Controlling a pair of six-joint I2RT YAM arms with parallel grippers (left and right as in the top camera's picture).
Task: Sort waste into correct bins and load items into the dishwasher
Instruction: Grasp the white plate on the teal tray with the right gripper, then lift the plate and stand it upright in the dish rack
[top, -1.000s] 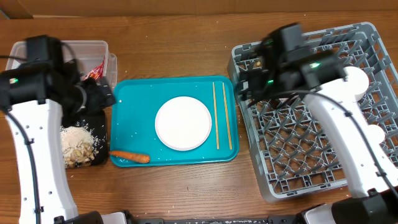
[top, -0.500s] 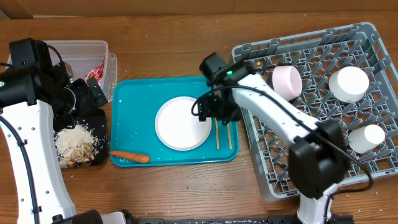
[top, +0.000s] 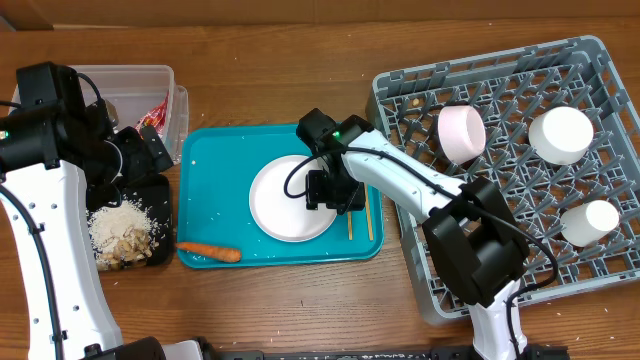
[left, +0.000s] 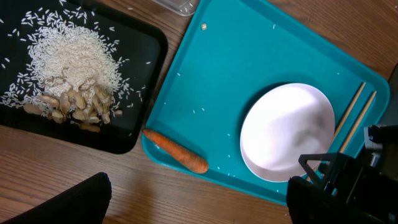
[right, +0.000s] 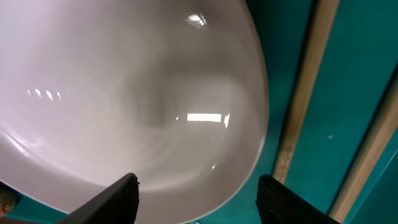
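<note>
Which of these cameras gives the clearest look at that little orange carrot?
The left wrist view: the carrot is large there, shown whole, lying at the edge of the teal tray. The overhead view shows the carrot too, but small. The right wrist view misses it altogether.

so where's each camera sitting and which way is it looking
overhead: above the table, straight down on the teal tray, rack, left arm, right arm.
left wrist: on the left arm, down at the black tray, carrot; own fingers at bottom.
right wrist: close over the plate, own fingers at bottom.
all share the plate, chopsticks.
</note>
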